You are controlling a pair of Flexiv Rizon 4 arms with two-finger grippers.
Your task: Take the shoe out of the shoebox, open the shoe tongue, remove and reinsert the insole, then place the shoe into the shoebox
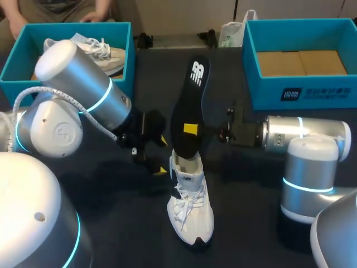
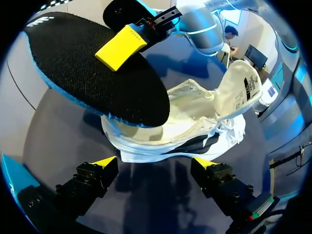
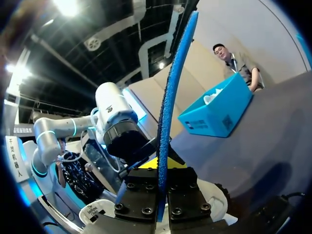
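Standing on its sole near the middle of the dark tabletop (image 1: pixel 251 184): one white shoe (image 1: pixel 190 209), toe toward the robot, laces loose. Tongue (image 2: pixel 243 87) is folded back from the opening, so the inside of the shoe shows in the left wrist view.

Insole (image 1: pixel 189 100): black face, blue edge. It is raised steeply above the shoe, with its lower end at the shoe's opening and its upper end pointing to the far side of the tabletop. Cannot tell whether the lower end touches the footbed.

Right arm (image 1: pixel 301 134) enters from the right, roughly level above the tabletop. The right jaws are clamped on the insole below its middle, with one yellow fingertip (image 2: pixel 122 46) flat on the black face and the other behind it. From the right wrist, the insole runs edge-on between the two fingers.

Left arm (image 1: pixel 83 95) enters from the left. The left jaws are spread wide and hold nothing, with the fingers (image 2: pixel 105 162) low and just beside the shoe. The shoe lies ahead of them, not between them.

Two blue boxes sit at the far edge. The left shoebox (image 1: pixel 129 50) holds a second white shoe (image 1: pixel 109 53). The right shoebox (image 1: pixel 323 92) shows a brown cardboard floor (image 1: pixel 301 62). The shoe on the tabletop is well apart from both
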